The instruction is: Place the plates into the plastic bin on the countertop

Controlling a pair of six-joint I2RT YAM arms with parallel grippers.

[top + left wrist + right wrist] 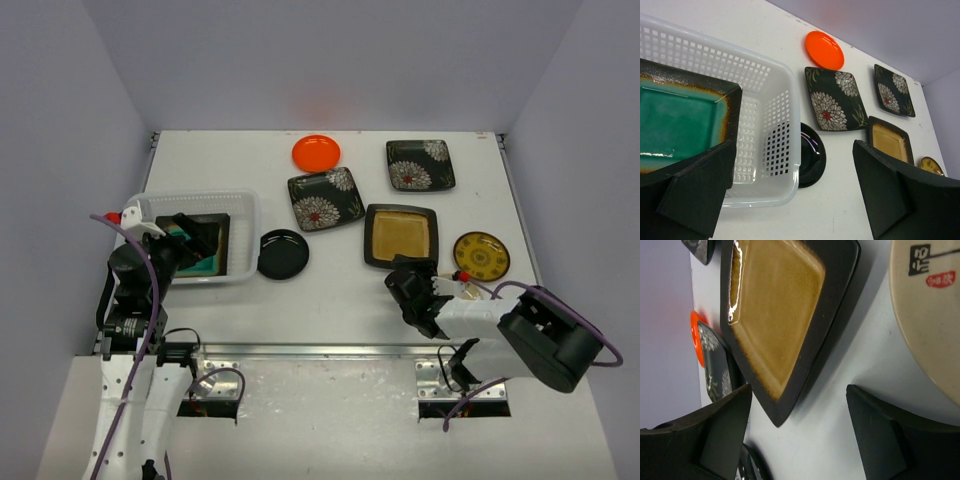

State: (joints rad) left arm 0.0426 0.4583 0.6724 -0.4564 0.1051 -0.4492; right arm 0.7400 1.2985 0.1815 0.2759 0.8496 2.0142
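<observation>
Pincers we find released: left pincer [790, 192] above teal square plate [675, 120] in perforated white plastic bin [782, 100], right pincer [799, 432] astride amber square plate [775, 315] corner.

Teal plate [222, 240]: in my top view, half under the left gripper [192, 232].
Cream plate [935, 315]: cropped by the right-wrist frame edge.
Black round plate [814, 152]: partly behind the plastic bin [787, 100].
Amber plate [775, 315]: top cropped.

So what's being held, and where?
Nothing. The right gripper is open around a corner of the amber plate; the left gripper is open over the teal plate.
</observation>
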